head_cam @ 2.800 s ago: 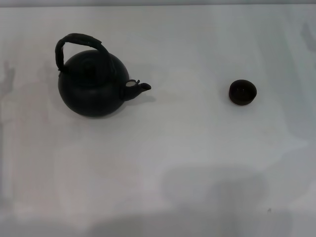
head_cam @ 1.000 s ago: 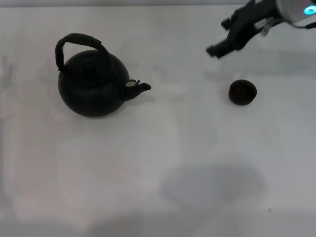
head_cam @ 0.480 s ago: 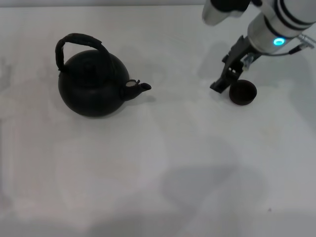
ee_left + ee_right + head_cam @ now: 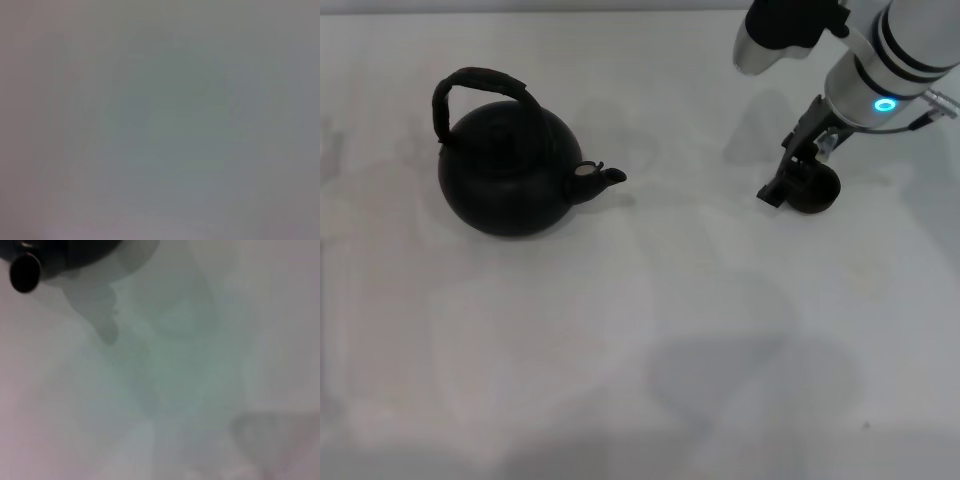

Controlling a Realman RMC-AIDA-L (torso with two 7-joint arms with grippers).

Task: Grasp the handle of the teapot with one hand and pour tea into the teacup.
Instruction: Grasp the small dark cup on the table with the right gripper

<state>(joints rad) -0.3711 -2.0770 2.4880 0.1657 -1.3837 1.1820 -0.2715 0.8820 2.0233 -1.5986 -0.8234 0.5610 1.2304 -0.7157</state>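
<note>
Reaching in from the upper right of the head view: right arm, right gripper (image 4: 796, 172) down at the teacup (image 4: 817, 190). One dark finger (image 4: 775, 187) seen running down the cup's left side to the table (image 4: 650, 330); second finger hidden behind cup and wrist, so spread of the pincer and any hold on the cup cannot be told. Cup's far rim partly covered by the gripper; contents not readable. Blue light lit on the wrist.

Teapot (image 4: 507, 170) upright at left, well apart from the cup, spout (image 4: 603, 178) pointing toward it. Handle (image 4: 480, 92) arched over the top, nothing holding it. Lid dark against dark body, hard to separate; contents hidden.

Left wrist view: blank grey surface only, no gripper, no objects. Left arm out of the head view.

Right wrist view: pale table with soft shadows, a dark rounded shape cut off at one corner, not identifiable.
</note>
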